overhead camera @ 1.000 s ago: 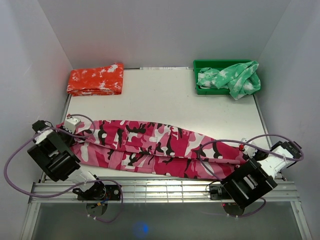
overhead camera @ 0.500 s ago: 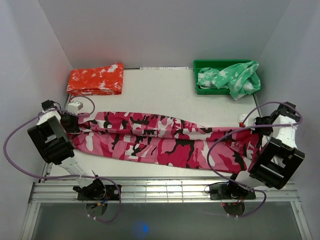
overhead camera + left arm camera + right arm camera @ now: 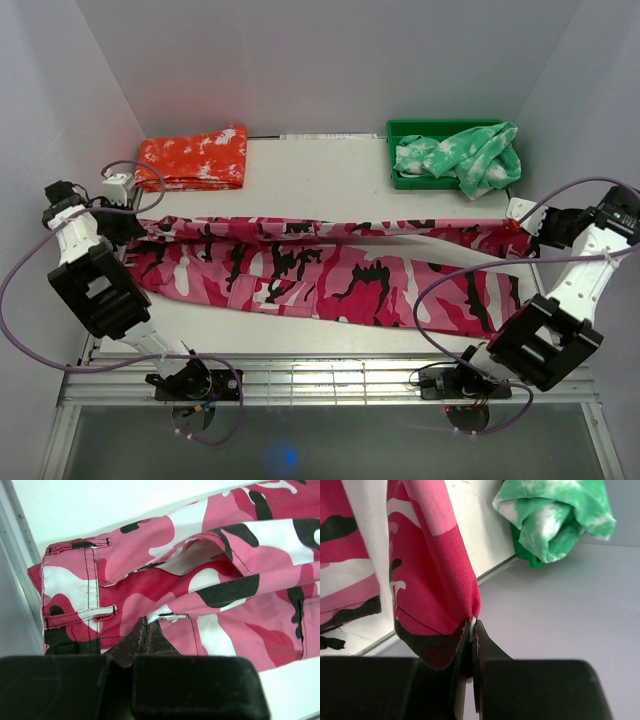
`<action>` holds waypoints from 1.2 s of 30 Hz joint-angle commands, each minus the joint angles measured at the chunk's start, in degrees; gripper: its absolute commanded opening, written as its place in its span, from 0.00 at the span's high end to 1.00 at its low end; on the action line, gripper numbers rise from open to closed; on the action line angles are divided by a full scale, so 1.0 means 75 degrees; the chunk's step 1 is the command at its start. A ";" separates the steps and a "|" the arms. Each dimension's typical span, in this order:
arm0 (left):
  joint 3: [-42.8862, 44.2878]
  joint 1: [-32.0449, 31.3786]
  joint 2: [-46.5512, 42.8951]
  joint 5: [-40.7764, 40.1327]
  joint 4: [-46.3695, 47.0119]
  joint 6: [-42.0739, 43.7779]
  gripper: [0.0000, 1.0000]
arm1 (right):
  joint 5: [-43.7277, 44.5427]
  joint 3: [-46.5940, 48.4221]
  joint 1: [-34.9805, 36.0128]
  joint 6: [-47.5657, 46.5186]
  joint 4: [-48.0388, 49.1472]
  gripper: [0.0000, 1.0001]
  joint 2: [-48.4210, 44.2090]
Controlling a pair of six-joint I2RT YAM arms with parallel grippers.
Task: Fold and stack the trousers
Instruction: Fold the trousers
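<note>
tautly, trousers (image 3: pixel 330 272) between both grippers (image 3: pixel 136 227) (image 3: pixel 521 224)

Table (image 3: pixel 320 185): trousers (image 3: pixel 330 270) span left to right across the near half. Far left behind: folded garment (image 3: pixel 192 158). Far right: bin (image 3: pixel 430 126), crumpled garment (image 3: pixel 465 155) in it.

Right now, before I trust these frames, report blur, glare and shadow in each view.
Top external: even, soft light, the trousers sharp, a faint blue glint near the bottom edge. Left wrist: stitching crisp, the left gripper a dark, blurred mass. Right wrist: weave crisp by the right gripper, the green garment slightly soft.
</note>
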 commanded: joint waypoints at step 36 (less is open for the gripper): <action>-0.0242 0.2118 -0.0604 -0.0165 -0.2039 0.4642 1.00 | 0.1151 -0.2890 -0.2426 -0.5924 0.0883 0.92 -0.0869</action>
